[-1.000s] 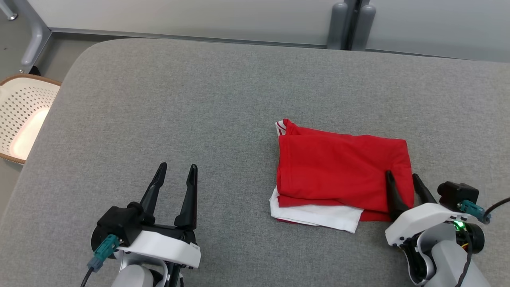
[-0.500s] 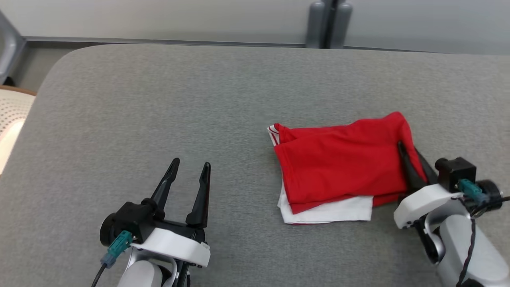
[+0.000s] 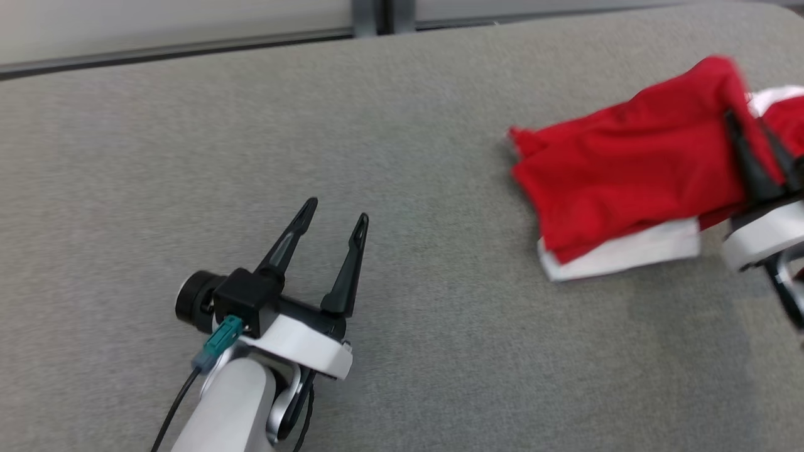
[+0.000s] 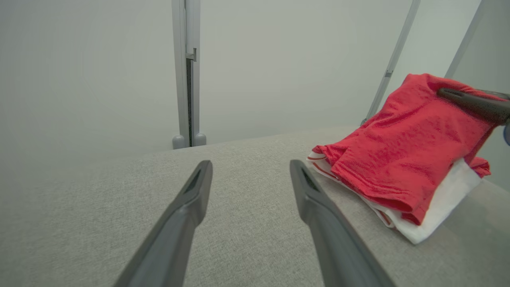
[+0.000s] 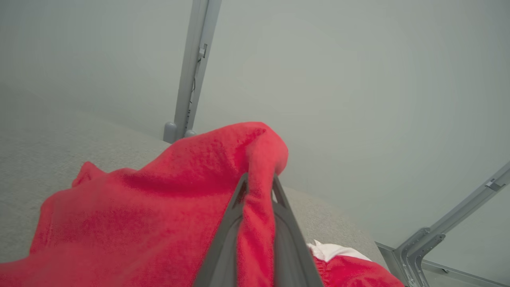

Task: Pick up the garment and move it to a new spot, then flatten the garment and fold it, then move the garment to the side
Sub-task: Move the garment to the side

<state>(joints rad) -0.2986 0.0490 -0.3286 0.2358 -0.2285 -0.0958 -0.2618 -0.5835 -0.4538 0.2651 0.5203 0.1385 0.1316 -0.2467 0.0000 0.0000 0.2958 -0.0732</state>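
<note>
The garment point(image 3: 622, 163) is a folded red piece with white layers under it, at the right of the grey padded table point(image 3: 188, 125). My right gripper point(image 3: 745, 129) is shut on its right edge and holds that edge up, so the cloth hangs down to the left with its low end on the table. In the right wrist view the red cloth point(image 5: 139, 215) is pinched between the two fingers of the right gripper point(image 5: 259, 183). My left gripper point(image 3: 337, 211) stands open over bare table at the lower left, well apart from the garment point(image 4: 406, 139). Its fingers point(image 4: 191, 199) hold nothing.
A pale wall panel with a grey post point(image 3: 374, 12) runs along the table's far edge. The left wrist view has the same post point(image 4: 186, 79) ahead and a slanted metal strut point(image 4: 392, 59) behind the garment. A metal frame piece point(image 5: 438, 239) lies at the right wrist view's lower right.
My right gripper has shut on the garment's right edge and raised it, dragging the cloth to the right. The head camera has also shifted. The left gripper stays open.
</note>
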